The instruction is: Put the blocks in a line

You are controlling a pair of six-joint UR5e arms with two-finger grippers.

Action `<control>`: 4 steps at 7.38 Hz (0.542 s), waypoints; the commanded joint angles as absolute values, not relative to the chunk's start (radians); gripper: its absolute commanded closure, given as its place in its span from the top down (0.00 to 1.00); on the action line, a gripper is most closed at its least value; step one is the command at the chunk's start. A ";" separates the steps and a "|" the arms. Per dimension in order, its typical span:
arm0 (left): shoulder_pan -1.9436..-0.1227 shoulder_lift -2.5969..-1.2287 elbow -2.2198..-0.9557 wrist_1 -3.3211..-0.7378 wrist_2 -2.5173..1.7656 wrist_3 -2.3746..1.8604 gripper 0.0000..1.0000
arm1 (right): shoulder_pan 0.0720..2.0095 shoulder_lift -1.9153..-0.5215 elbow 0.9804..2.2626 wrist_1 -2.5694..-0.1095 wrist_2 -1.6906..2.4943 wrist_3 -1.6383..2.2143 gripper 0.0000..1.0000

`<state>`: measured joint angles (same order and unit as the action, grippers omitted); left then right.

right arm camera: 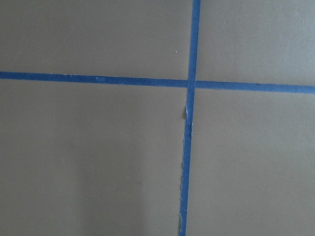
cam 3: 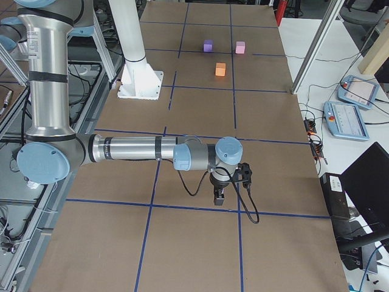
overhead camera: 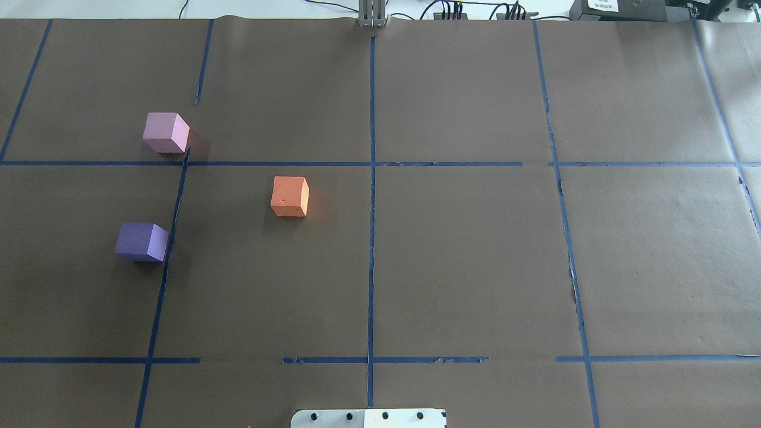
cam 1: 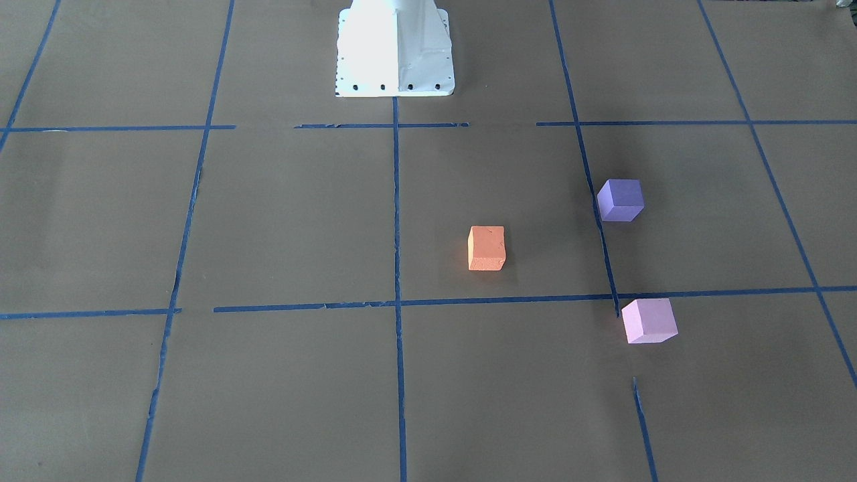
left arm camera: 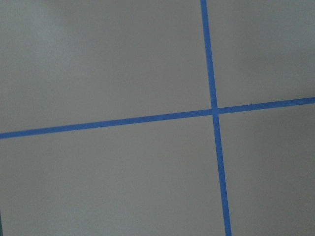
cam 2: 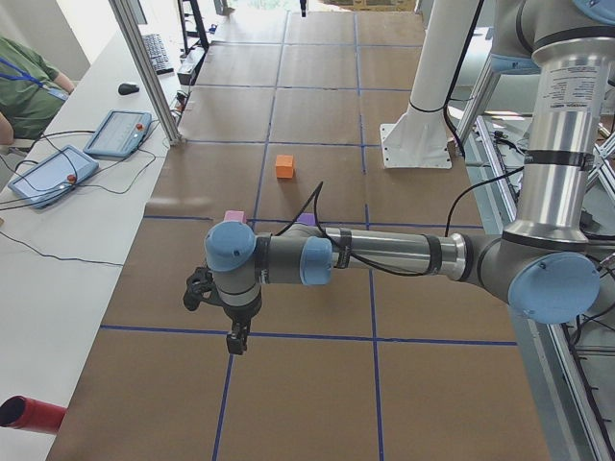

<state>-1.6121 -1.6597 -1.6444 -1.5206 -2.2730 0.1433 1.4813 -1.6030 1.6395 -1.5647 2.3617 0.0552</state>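
The overhead view shows the three blocks in the left half of its frame but no arm. The pink block (overhead camera: 166, 132) is at upper left, the violet block (overhead camera: 141, 242) below it and the orange block (overhead camera: 289, 196) to their right, all well apart. Only the side views show the arms. The left gripper (cam 2: 235, 341) hangs low, left of centre, and the right gripper (cam 3: 220, 196) just below centre. I cannot tell whether their jaws are released or clenched. Both wrist views show only crossing tape (left arm camera: 215, 110) on brown paper (right arm camera: 98, 157).
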 commanded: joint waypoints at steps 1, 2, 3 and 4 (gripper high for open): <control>-1.502 -1.713 -1.742 -1.517 -2.267 -0.008 1.00 | 1.482 -1.603 1.640 -1.565 2.362 0.055 1.00; -1.447 -1.744 -1.793 -1.514 -2.267 -0.084 1.00 | 1.482 -1.603 1.640 -1.565 2.361 0.055 1.00; -1.383 -1.762 -1.836 -1.511 -2.264 -0.171 1.00 | 1.482 -1.603 1.640 -1.565 2.362 0.055 1.00; -1.326 -1.797 -1.883 -1.494 -2.263 -0.234 1.00 | 1.482 -1.603 1.640 -1.565 2.361 0.055 1.00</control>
